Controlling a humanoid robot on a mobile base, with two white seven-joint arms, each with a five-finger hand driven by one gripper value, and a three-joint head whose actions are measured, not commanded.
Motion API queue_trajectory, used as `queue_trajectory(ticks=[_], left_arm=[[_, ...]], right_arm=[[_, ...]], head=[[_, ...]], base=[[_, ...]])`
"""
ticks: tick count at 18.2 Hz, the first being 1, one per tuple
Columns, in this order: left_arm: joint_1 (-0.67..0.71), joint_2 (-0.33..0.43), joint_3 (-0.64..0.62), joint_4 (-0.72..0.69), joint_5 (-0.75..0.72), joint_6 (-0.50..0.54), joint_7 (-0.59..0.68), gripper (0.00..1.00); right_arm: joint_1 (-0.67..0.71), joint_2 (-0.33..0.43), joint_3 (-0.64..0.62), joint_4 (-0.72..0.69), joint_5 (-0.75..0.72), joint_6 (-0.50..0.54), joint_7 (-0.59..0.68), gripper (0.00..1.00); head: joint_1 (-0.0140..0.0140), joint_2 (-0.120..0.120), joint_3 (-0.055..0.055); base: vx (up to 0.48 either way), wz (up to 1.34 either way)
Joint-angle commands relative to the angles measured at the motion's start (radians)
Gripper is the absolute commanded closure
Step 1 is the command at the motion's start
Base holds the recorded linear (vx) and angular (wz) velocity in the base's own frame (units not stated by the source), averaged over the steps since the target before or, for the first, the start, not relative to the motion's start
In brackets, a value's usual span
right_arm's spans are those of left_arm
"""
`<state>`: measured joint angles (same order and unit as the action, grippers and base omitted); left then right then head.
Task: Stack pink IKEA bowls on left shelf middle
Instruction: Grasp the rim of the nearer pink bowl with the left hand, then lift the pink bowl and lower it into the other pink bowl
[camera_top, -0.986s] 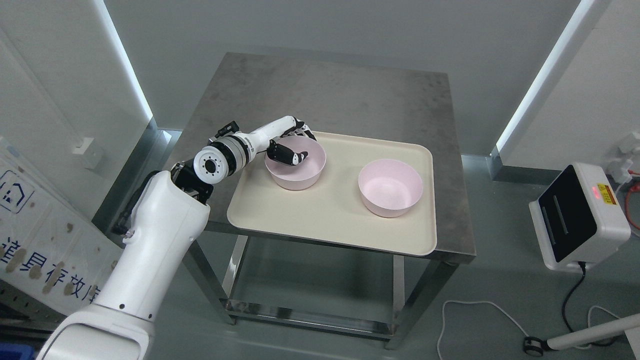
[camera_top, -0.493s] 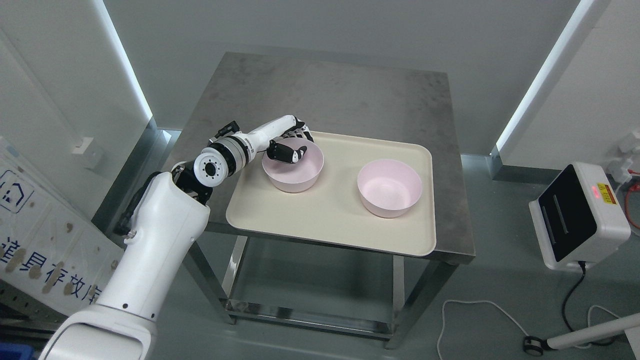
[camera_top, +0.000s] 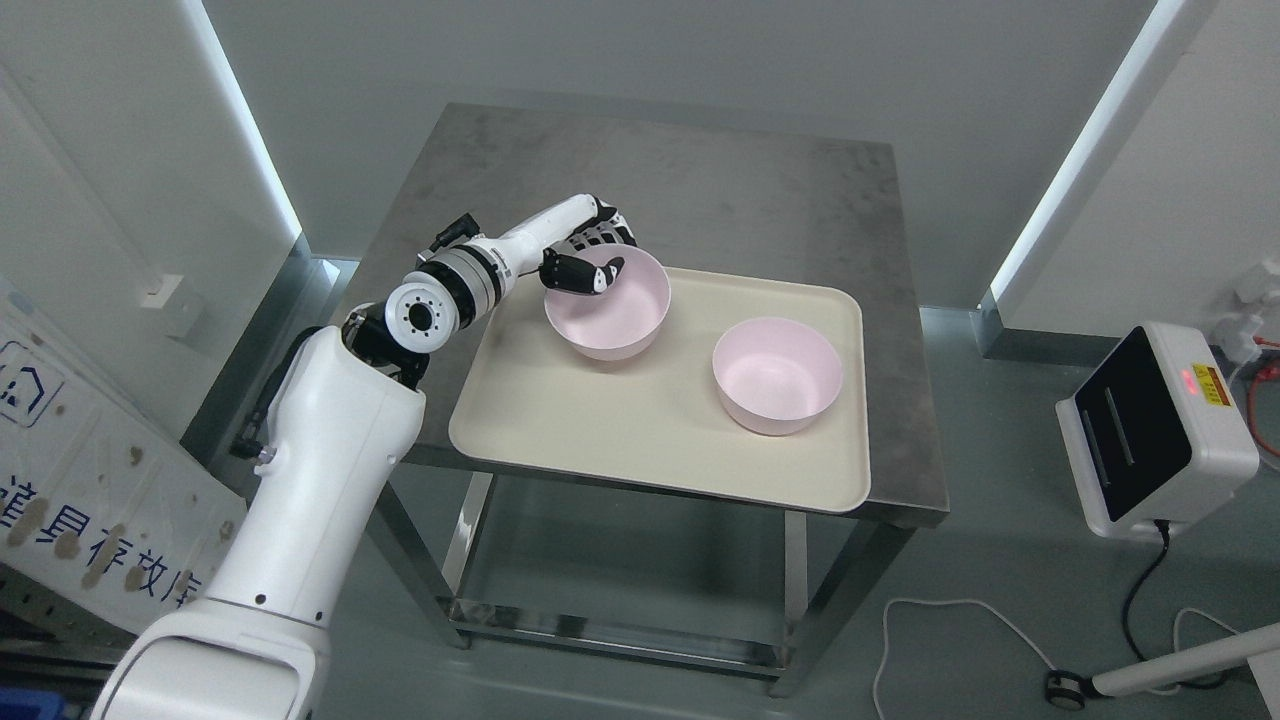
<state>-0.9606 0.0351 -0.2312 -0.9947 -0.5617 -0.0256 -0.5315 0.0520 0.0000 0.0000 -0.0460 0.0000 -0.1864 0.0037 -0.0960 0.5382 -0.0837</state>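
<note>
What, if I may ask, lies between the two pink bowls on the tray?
Only bare cream tray shows in the head view between the held bowl, gripped by the left hand, and the free bowl.

I see two pale pink bowls, one (camera_top: 607, 303) at centre frame and one (camera_top: 776, 375) right of centre, on a cream tray (camera_top: 560, 440). The table (camera_top: 700, 190) is mottled grey metal. My left arm (camera_top: 330, 450), lower left, is white, its hand (camera_top: 590, 255) black and white.
</note>
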Motion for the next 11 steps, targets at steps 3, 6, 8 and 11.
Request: queue_trajectory(ticks=[3,6,8,11], left_arm=[[-0.076,-0.018,-0.023,-0.090,0.051,0.039,-0.048,0.99],[-0.093,-0.018,-0.208,-0.090,0.094,0.079,-0.048,0.99],[-0.104,-0.018,-0.337,-0.090,0.138,0.098,-0.047,0.99],[-0.136,-0.018,-0.448,-0.090,0.193,0.125,-0.042,0.99]], right_arm=[[0.000,-0.017,-0.009,0.000,0.008,0.001,-0.001,0.00],[0.000,-0.017,-0.009,0.000,0.008,0.001,-0.001,0.00],[0.000,-0.017,-0.009,0.000,0.008,0.001,-0.001,0.00],[0.000,-0.017,-0.009,0.000,0.008,0.001,-0.001,0.00]], head=[[0.0000,0.000,0.000],[0.0000,0.000,0.000],[0.0000,0.000,0.000],[0.0000,0.000,0.000]], base=[[0.000,0.00],[0.000,0.00],[0.000,0.00],[0.000,0.00]])
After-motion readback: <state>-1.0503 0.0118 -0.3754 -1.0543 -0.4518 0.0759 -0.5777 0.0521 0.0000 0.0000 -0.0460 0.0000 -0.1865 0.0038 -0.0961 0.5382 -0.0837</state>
